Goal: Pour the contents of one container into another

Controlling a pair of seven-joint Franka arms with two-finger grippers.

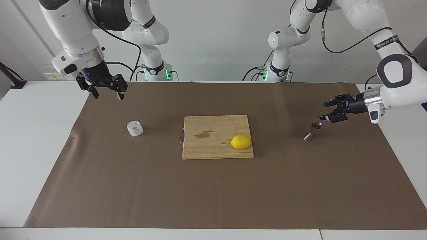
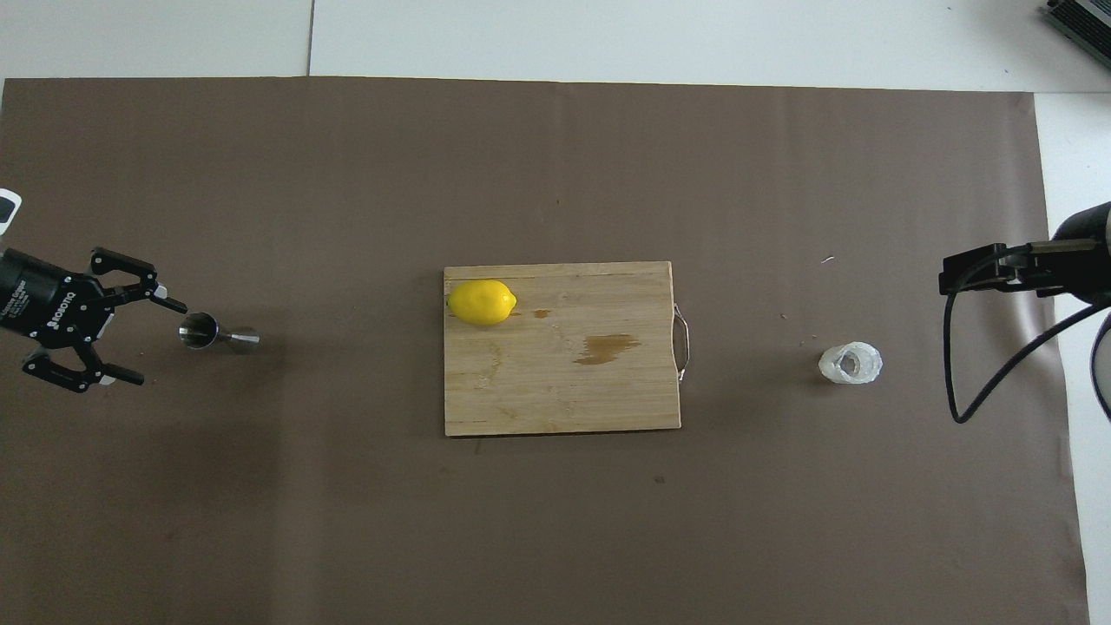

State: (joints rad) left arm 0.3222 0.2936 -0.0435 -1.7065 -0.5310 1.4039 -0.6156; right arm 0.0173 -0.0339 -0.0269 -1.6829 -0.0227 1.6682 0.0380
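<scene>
Jigger (image 1: 313, 130) on the brown paper mat (image 1: 213, 186) toward the left arm's end of the table, well apart from the wooden cutting board (image 1: 213, 146) at the mat's middle. Hourglass body appears to stand upright on one cone with the other cone's open mouth facing up, long axis vertical; in the overhead view (image 2: 217, 333) it reads slanted, so I cannot fully rule out a tilt.

Left gripper (image 1: 326, 111) tilted about halfway between pointing down and level, fingers spread wide and pointing toward the jigger's rim. It hangs raised over the mat just beside the jigger, on the side away from the board. Holding nothing; one fingertip (image 2: 174, 305) is close to the rim, contact not evident.

Ribbed translucent cup (image 1: 134, 128) sits upright, mouth up, on the mat toward the right arm's end, well apart from the board.

Right gripper (image 1: 106, 91) points down, raised over the mat toward the right arm's end, fingers apart, empty. That arm waits.

Lemon (image 1: 241, 142) lies on the board at the corner nearer the jigger's end, its long axis running along the table's length. Dark wet stain (image 1: 203, 134) on the board.
</scene>
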